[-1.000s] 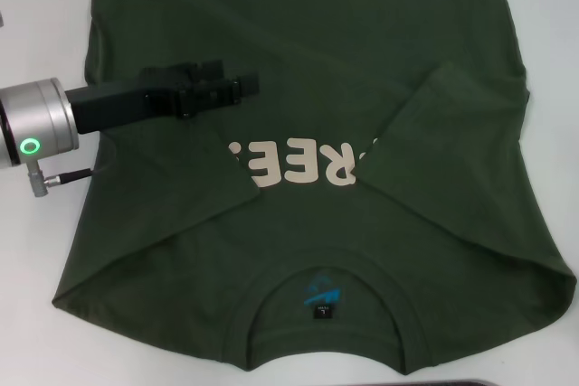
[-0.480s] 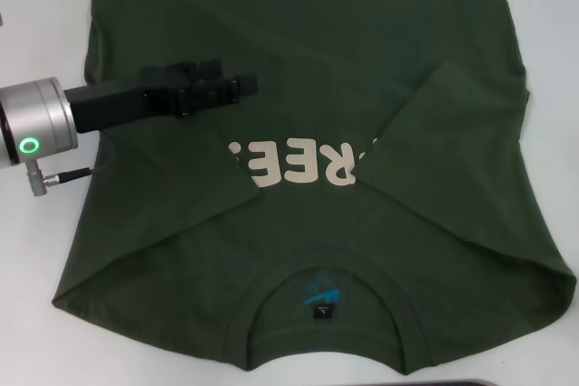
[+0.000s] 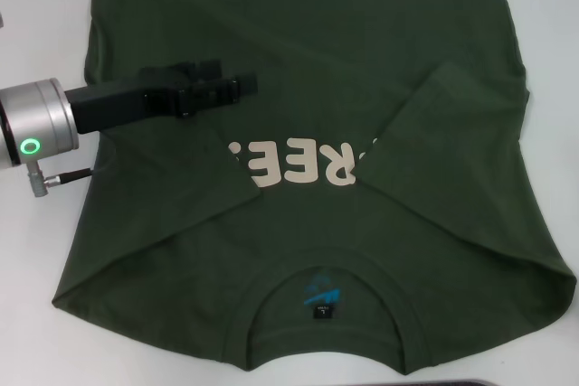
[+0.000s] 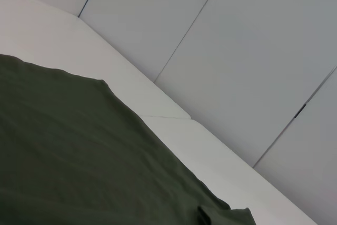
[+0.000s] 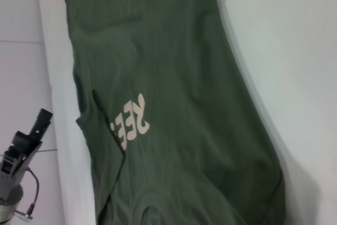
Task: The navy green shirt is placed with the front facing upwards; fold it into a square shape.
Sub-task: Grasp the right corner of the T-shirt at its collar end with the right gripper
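A: Hovering over the shirt's left half, the left gripper [image 3: 242, 85] points toward the middle; its fingers are wide open.

B: And the navy green shirt [image 3: 308, 223]?

A: Flat on the white table [image 3: 27, 250], collar at the near edge, both sleeves [image 3: 434, 124] already folded inward over the cream letters [image 3: 294, 162]. Next, I'd judge, a side or hem fold needing an edge grip.

B: Anything hidden?

A: The hem is cut off at the far edge; the right gripper isn't visible.
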You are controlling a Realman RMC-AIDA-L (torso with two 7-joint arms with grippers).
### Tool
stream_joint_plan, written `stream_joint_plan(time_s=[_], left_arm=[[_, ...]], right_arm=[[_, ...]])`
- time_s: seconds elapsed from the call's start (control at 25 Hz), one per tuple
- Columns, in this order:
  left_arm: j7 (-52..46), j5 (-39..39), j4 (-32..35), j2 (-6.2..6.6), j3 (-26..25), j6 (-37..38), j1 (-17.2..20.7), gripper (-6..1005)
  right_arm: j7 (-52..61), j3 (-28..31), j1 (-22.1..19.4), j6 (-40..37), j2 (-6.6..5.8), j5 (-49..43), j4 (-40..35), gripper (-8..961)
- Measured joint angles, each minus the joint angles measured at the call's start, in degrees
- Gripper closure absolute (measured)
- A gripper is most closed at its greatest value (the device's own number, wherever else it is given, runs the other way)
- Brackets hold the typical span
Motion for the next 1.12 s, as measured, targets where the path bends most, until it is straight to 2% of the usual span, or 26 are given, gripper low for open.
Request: stream_joint_plan(time_s=[1.12], left_arm=[[0.00, 0.06, -0.27, 0.04, 0.05, -1.44, -0.18, 124]], right_arm=[[2.11, -0.05, 3.74, 4.66, 0.00, -2.37, 2.00, 329]])
